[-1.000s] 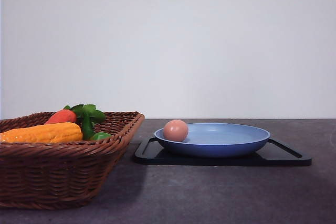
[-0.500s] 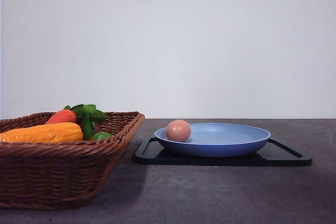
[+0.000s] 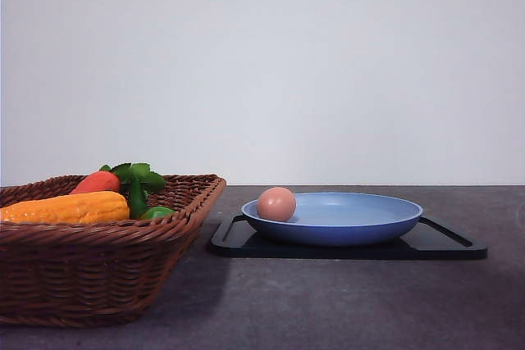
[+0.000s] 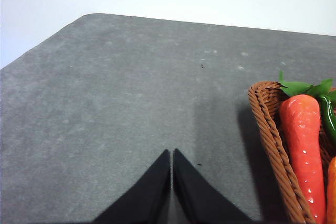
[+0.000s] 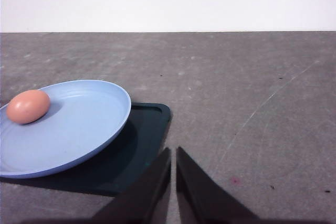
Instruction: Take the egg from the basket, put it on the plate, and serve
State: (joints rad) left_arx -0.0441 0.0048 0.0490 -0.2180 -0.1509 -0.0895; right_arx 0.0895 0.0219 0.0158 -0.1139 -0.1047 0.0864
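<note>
Already the egg [image 3: 276,203] lies loose in the plate [image 3: 361,219] near its left rim, on the tray [image 3: 447,245]. Jolting the plate while serving could roll it out. Both hands, left [image 4: 171,156] and right [image 5: 173,154], are pinched together, empty, over bare bench [image 5: 252,87]; the basket [image 3: 98,268] crowds the left side.

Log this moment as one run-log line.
egg: in plate | plate: on tray | basket: carrot inside | left gripper: shut, empty | right gripper: shut, empty
</note>
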